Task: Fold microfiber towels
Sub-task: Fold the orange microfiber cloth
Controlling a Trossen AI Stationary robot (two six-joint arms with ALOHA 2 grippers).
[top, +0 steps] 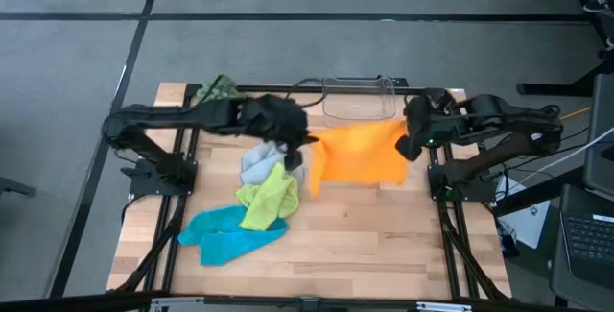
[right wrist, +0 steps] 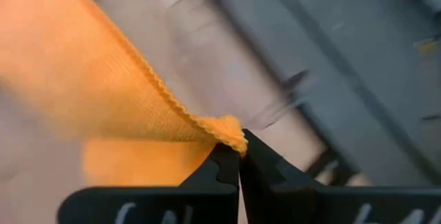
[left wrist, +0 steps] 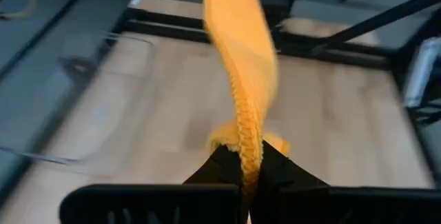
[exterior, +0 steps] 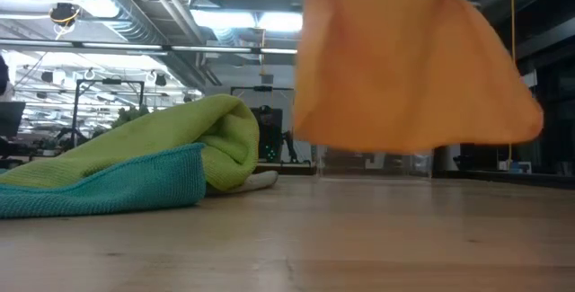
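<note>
In the high view, the left gripper (top: 305, 145) and right gripper (top: 407, 145) each pinched a top corner of the orange towel (top: 357, 156), stretched between them over the surface (top: 384, 235). The grey towel (top: 259, 165) lay mostly hidden under the left arm and the green towel (top: 271, 197), which overlapped the blue towel (top: 223, 235). A clear box (top: 360, 101) sat at the far edge, beside a small plant (top: 218, 88).

In the low view, both grippers were cut off at the top; the orange towel (exterior: 404, 67) hung clear of the wood. The room's ceiling lights showed behind.

In the left wrist view, the fingers (left wrist: 220, 172) were clamped on the towel's edge.

In the right wrist view, the fingers (right wrist: 220, 172) were closed on a corner, the background blurred.
</note>
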